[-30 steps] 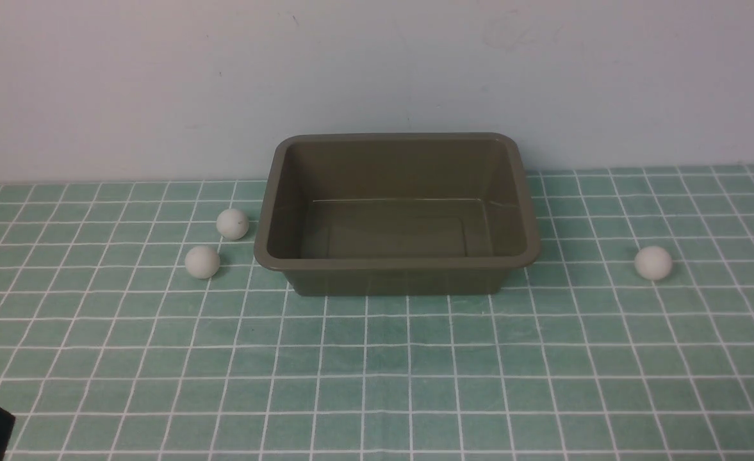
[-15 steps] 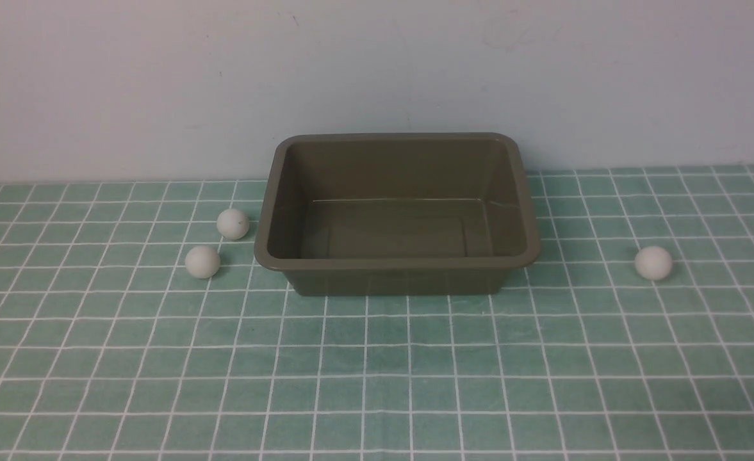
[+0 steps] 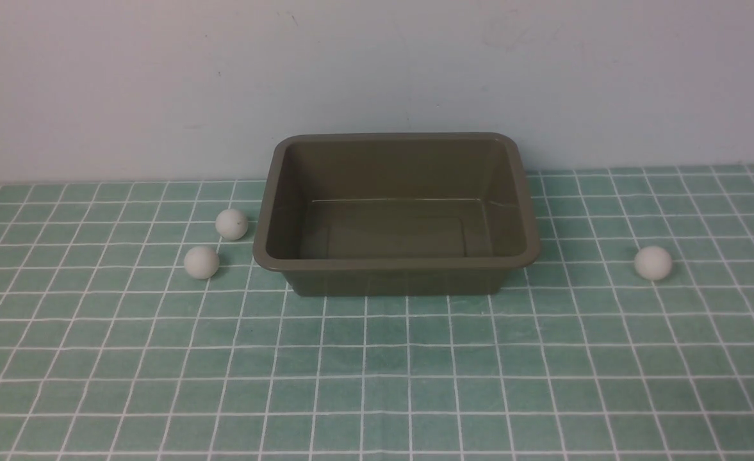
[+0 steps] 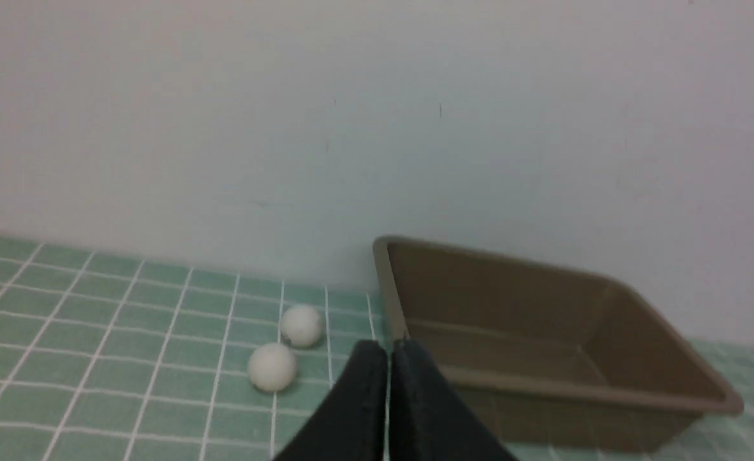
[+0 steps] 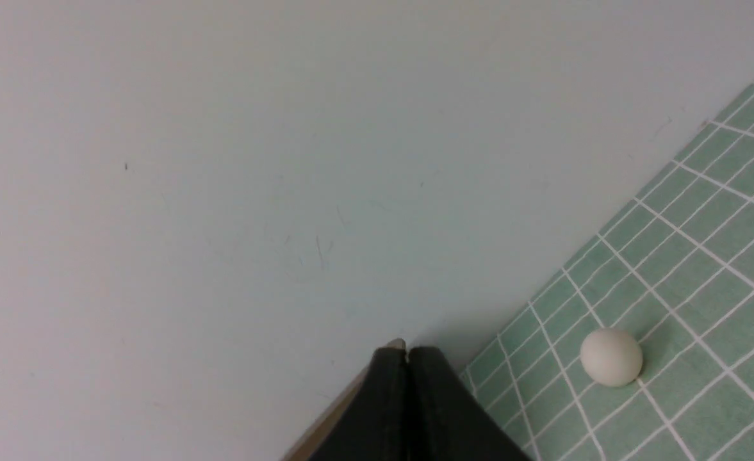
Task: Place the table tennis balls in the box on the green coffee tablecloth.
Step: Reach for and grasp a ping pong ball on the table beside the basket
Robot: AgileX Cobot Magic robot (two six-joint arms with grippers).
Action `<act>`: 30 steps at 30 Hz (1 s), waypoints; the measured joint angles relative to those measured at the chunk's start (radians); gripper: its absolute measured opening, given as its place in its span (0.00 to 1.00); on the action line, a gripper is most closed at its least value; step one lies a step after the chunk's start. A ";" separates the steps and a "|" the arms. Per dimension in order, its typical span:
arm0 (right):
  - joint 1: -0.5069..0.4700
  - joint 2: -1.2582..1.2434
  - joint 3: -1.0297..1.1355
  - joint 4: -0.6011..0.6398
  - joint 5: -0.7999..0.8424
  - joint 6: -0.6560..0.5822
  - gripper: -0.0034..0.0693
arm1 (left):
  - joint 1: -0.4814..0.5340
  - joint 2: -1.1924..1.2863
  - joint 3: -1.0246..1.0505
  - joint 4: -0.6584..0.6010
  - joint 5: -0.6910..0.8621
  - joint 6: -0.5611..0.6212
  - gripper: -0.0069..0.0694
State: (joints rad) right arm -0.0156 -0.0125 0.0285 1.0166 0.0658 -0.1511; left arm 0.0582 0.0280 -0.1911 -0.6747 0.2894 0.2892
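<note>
With the left gripper (image 4: 388, 349) pressed together, nothing between its fingertips, at the near left edge of the green coffee tablecloth (image 3: 415, 358). Beyond it, out on the cloth, a nearer table tennis ball (image 3: 202, 262) and, just behind, a second ball (image 3: 232, 225) beside the box (image 3: 396, 264). At risk of rolling away if nudged by jaws lowered off-center or not spread wide enough; at risk, too, of a bump against the rim when reaching for the farther one. To the right of the box, well apart, a third ball (image 3: 653, 263), likely to squirt loose under an uneven pinch from the right gripper (image 5: 407, 351), likewise pressed together and empty.
</note>
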 joint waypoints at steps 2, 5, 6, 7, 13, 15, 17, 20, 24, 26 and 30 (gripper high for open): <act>0.000 0.000 0.000 0.065 -0.021 0.000 0.02 | 0.000 0.061 -0.039 0.002 0.057 0.052 0.09; 0.000 0.000 0.000 0.170 -0.056 0.001 0.02 | 0.000 0.207 -0.100 0.008 0.166 0.144 0.09; 0.000 0.000 0.000 0.225 -0.074 0.001 0.02 | 0.000 0.271 -0.126 0.011 0.199 0.179 0.09; 0.000 0.000 0.000 0.264 -0.088 0.001 0.02 | 0.000 0.339 -0.157 0.012 0.227 0.211 0.09; 0.000 0.000 0.000 0.385 -0.143 0.000 0.02 | 0.000 0.728 -0.399 0.015 0.266 0.332 0.11; 0.000 0.000 0.000 0.371 -0.130 -0.021 0.02 | 0.000 0.836 -0.473 0.015 0.284 0.360 0.14; 0.000 0.000 0.000 0.339 -0.100 -0.061 0.02 | 0.000 0.933 -0.529 0.015 0.303 0.384 0.17; 0.000 0.000 -0.008 0.257 0.022 -0.174 0.02 | 0.000 1.116 -0.640 0.020 0.340 0.438 0.27; 0.000 0.000 -0.087 0.193 0.171 -0.346 0.02 | 0.000 1.282 -0.726 0.025 0.341 0.501 0.38; 0.000 0.008 -0.167 0.178 0.250 -0.441 0.02 | 0.000 1.373 -0.767 0.027 0.338 0.537 0.44; 0.000 0.101 -0.313 0.119 0.354 -0.541 0.03 | 0.000 1.531 -0.849 0.027 0.304 0.559 0.50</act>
State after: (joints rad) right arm -0.0156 0.0881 -0.2841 1.1357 0.4195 -0.6919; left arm 0.0582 1.5591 -1.0400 -0.6475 0.5935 0.8481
